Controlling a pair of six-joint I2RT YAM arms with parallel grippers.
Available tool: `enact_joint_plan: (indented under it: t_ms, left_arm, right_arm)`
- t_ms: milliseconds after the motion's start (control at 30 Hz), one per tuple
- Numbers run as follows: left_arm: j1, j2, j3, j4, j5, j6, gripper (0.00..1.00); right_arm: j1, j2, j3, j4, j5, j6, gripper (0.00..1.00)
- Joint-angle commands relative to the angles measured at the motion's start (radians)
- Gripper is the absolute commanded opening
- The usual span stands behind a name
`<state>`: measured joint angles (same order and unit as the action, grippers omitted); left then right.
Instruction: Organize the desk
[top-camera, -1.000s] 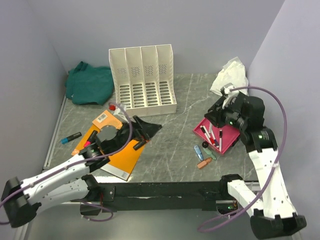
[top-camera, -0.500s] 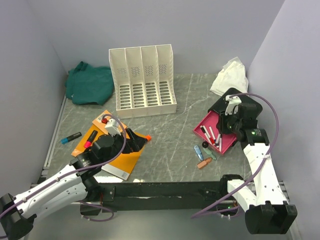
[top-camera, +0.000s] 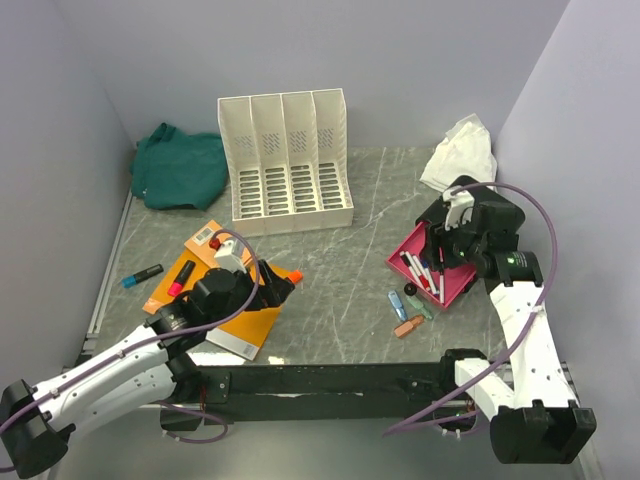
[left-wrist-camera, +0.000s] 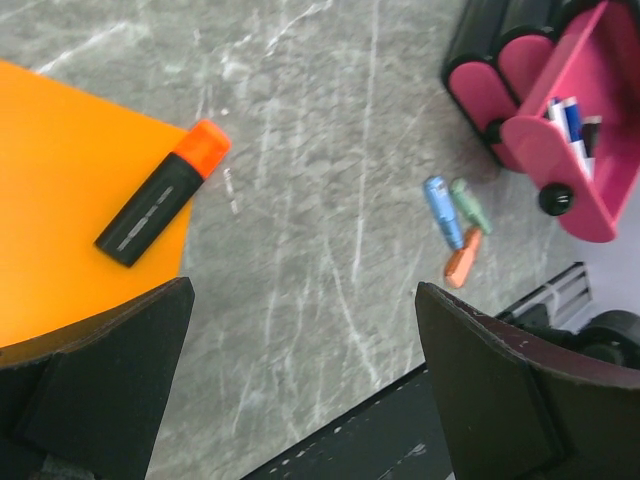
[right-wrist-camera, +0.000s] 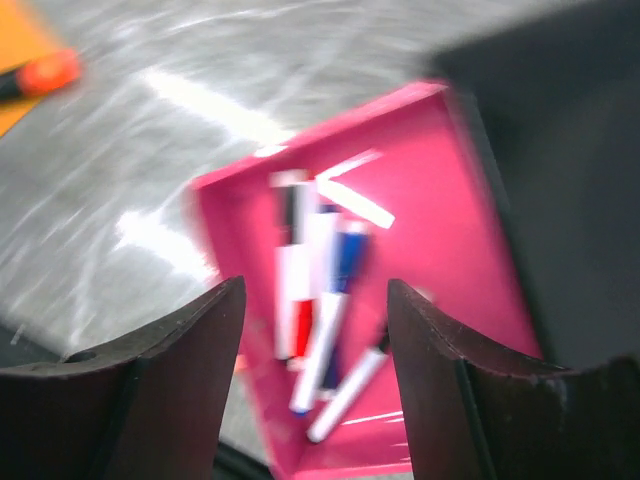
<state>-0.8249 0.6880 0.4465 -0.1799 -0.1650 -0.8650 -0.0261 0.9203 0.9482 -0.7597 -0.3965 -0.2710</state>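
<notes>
The desk (top-camera: 350, 200) is dark grey-green stone with white veins. My left gripper (top-camera: 268, 285) is open and empty, low over the right corner of an orange notebook (top-camera: 250, 322). A black marker with an orange cap (left-wrist-camera: 162, 193) lies on that corner of the notebook (left-wrist-camera: 60, 200), ahead of the left gripper (left-wrist-camera: 305, 400). My right gripper (top-camera: 440, 248) is open and empty above a pink tray (top-camera: 455, 285). In the right wrist view the tray (right-wrist-camera: 430, 250) holds several pens (right-wrist-camera: 320, 290) between the fingers of the right gripper (right-wrist-camera: 315, 400).
A white file organizer (top-camera: 288, 155) stands at the back, with a green cloth (top-camera: 180, 165) to its left and a white crumpled cloth (top-camera: 460, 150) at the back right. Small blue, green and orange items (top-camera: 408, 312) lie in front of the tray. A blue marker (top-camera: 142, 275) lies far left.
My left gripper has drawn back toward the near left, leaving the orange-capped marker uncovered on the notebook's corner. My right gripper has shifted over the pink tray.
</notes>
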Motion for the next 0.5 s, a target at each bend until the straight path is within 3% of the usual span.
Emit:
enact_joint_plan:
  t_ms: [0,200,300,467]
  left_arm:
    - [0.003,0.007,0.054,-0.038,-0.037,0.029,0.99]
    - [0.004,0.007,0.061,-0.064,-0.059,0.032,0.99]
    - [0.003,-0.001,0.075,-0.137,-0.161,-0.032,1.0]
    - [0.007,-0.021,0.11,-0.269,-0.271,-0.101,0.99]
  right_arm:
    - [0.021,-0.008,0.073,-0.157,-0.312,-0.212,0.66]
    - [0.164,-0.043,0.043,-0.234,-0.418,-0.367,0.66]
    - [0.242,-0.028,0.052,-0.269,-0.461,-0.453,0.66]
    - [0.362,0.074,0.153,-0.254,-0.432,-0.409,0.66]
